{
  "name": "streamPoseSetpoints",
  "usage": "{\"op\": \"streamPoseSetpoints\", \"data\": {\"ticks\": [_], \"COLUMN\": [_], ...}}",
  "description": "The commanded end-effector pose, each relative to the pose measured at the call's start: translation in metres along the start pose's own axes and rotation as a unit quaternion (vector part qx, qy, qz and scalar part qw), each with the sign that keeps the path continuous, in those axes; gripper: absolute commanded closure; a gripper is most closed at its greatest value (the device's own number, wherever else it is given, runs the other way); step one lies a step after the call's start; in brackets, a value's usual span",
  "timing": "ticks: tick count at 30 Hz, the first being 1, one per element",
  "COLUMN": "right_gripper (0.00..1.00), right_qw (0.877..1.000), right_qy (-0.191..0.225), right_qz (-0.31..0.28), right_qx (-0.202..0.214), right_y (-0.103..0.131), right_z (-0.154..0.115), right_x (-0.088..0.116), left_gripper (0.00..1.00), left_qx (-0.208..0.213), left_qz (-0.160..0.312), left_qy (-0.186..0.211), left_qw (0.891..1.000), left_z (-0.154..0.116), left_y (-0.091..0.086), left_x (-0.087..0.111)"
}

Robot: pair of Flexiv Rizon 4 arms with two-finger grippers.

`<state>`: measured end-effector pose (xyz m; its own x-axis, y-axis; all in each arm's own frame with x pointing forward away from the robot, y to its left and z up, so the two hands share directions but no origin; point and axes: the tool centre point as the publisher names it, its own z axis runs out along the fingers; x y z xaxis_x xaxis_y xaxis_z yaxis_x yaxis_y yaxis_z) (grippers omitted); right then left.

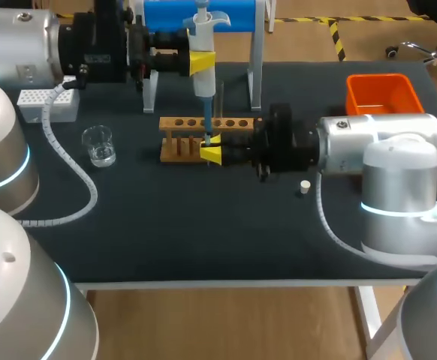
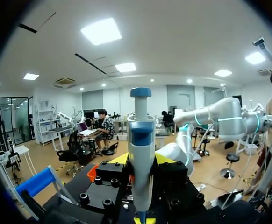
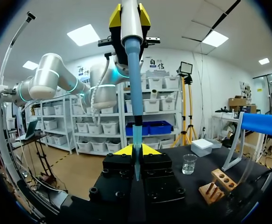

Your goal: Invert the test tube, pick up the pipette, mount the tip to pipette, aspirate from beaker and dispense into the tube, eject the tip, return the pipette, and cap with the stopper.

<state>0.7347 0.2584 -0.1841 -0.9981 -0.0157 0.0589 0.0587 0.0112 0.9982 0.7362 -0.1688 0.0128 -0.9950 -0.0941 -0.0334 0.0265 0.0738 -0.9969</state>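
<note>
— Yellow-tipped and up by the blue stand [image 1: 203, 15]: what does the left hand [image 1: 201, 61] have?
— The pipette [image 1: 203, 41]. It is gripped around its white body and held upright, plunger on top. The blue shaft points straight down, with the tip [image 3: 137, 135] mounted at its end.
— And the right hand [image 1: 211, 154]?
— It comes in from the right, well above the worktop [image 1: 203, 232], just in front of the wooden rack [image 1: 181, 122]. Its fingers stand narrow, closed on the pipette tip [image 3: 136, 163], which is upright. The test tube is hard to make out, but it stands in the rack.
— Where is the beaker [image 1: 98, 145]?
— On the worktop to the left of the rack, well apart from both hands. There seems to be a little clear liquid in it.
— The stopper [image 1: 304, 187]?
— A small white plug standing on the worktop, just beside the right arm's wrist.
— Anything further?
— A white tip box [image 1: 49, 105] at the far left, behind the beaker. An orange bin [image 1: 380, 94] sits towards the far right corner.
</note>
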Motion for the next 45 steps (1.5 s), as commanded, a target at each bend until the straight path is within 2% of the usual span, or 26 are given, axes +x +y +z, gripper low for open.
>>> {"op": "streamPoseSetpoints", "data": {"ticks": [1,14,39,45], "right_gripper": [1.0,1.0,1.0,1.0], "right_qw": [1.0,1.0,1.0,1.0], "right_qy": [-0.002,-0.004,-0.005,-0.004], "right_qz": [0.001,0.006,-0.011,-0.01], "right_qx": [0.002,0.012,0.006,0.01], "right_y": [0.0,-0.008,0.005,0.0], "right_z": [0.0,0.0,-0.006,-0.006], "right_x": [0.001,0.001,0.007,0.004], "left_gripper": [1.0,1.0,1.0,1.0], "left_qx": [-0.001,-0.001,-0.001,-0.001], "left_qz": [0.0,0.0,0.0,0.0], "left_qy": [0.0,0.0,0.0,0.0], "left_qw": [1.0,1.0,1.0,1.0], "left_z": [-0.001,-0.001,-0.001,-0.001], "left_y": [0.002,0.002,0.002,0.002], "left_x": [0.001,0.001,0.001,0.001]}}
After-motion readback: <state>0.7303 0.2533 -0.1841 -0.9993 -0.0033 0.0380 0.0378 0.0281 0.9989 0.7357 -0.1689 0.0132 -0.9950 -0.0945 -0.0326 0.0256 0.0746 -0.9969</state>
